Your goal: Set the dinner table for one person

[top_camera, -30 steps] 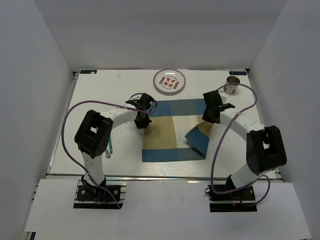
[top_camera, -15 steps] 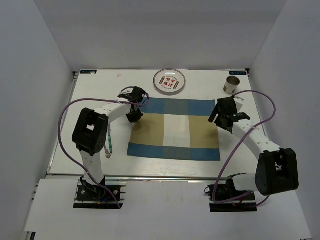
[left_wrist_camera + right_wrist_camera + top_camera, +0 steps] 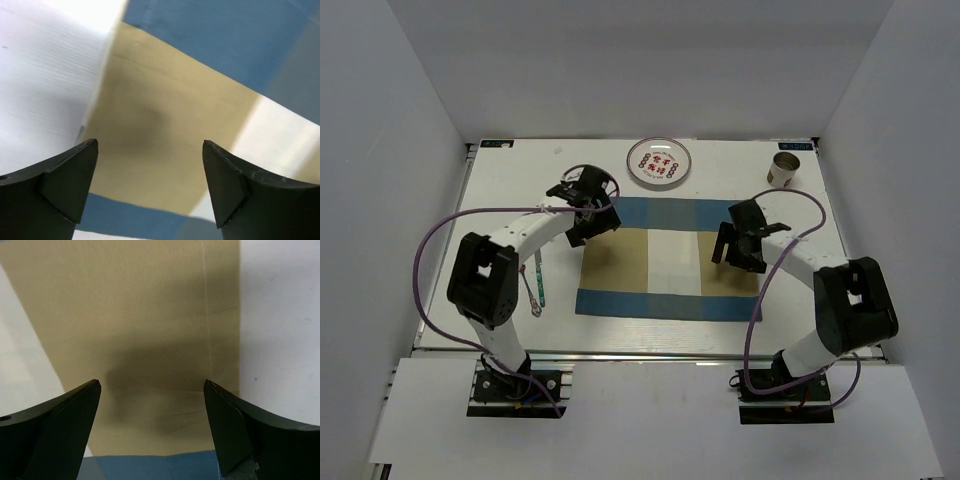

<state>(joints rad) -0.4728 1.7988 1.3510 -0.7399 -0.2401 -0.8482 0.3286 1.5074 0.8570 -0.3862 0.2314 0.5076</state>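
Observation:
The blue-and-tan checked placemat (image 3: 670,258) lies spread flat in the middle of the white dinner table (image 3: 500,200). My left gripper (image 3: 592,222) hovers over the mat's far left corner, open, with only tan and blue cloth (image 3: 165,110) showing between its fingers (image 3: 150,143). Over the mat's right edge, my right gripper (image 3: 732,250) is open too, with nothing between its fingers (image 3: 152,383) but tan cloth (image 3: 150,315) underneath. A patterned white plate (image 3: 658,161) sits at the back centre. A metal cup (image 3: 783,170) stands at the back right.
Two pieces of cutlery (image 3: 535,282), one with a green handle, lie on the table left of the placemat beside the left arm's elbow. White walls enclose the table on three sides. A metal rail (image 3: 650,352) runs along the front edge.
The placemat, folded over a second ago, now lies flat. Both grippers have opened and let go of it. The left moved toward the mat's far left corner; the right swung out, then back inward.

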